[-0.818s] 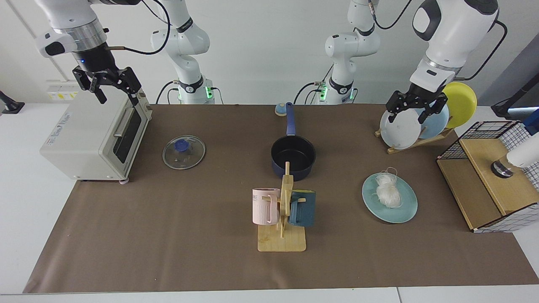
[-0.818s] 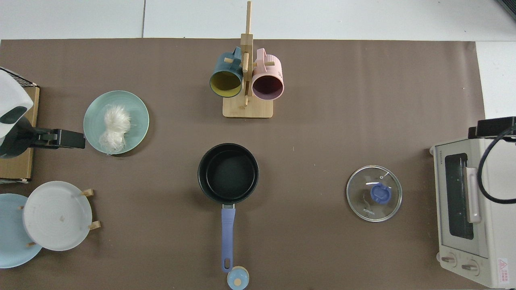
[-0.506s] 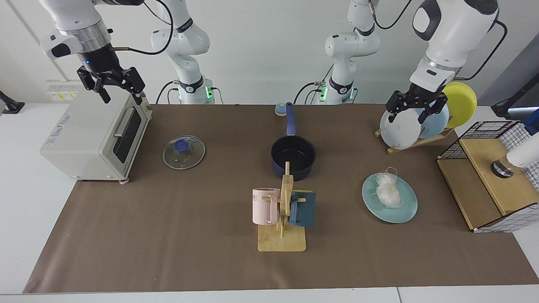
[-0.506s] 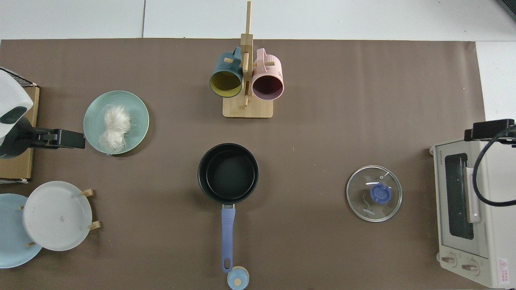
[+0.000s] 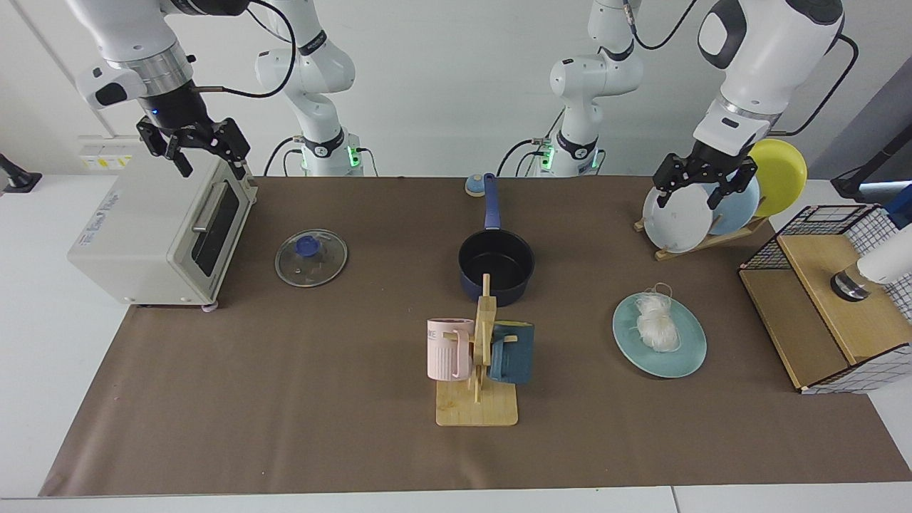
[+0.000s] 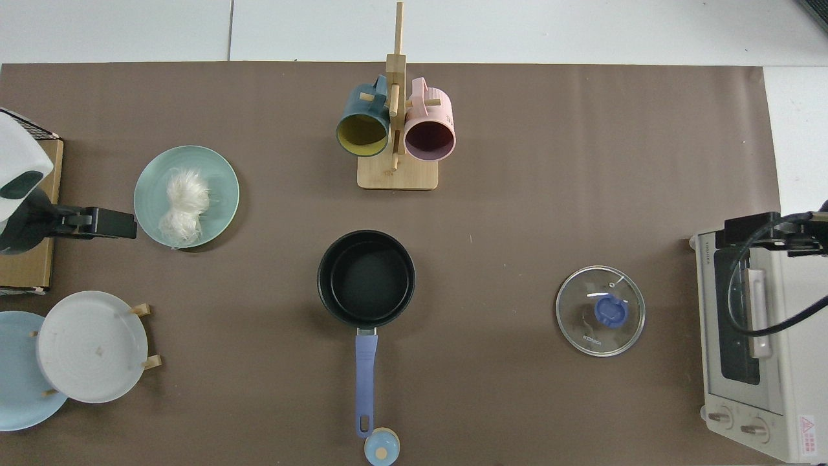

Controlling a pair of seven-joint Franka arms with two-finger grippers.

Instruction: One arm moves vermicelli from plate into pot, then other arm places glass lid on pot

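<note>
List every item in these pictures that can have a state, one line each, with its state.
pot: upright, empty, uncovered
glass lid: flat on the table, knob up
vermicelli: heaped on the plate
toaster oven: door closed
left gripper: open, empty, above the plate rack
right gripper: open, empty, above the toaster oven

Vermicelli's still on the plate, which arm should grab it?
Left. The left gripper hangs open near the dish rack, on the side of the plate with the vermicelli; the right gripper is over the toaster oven.

Open mat (image 5: 370, 214) between glass lid (image 5: 311, 257), pot (image 5: 496, 266)
</note>
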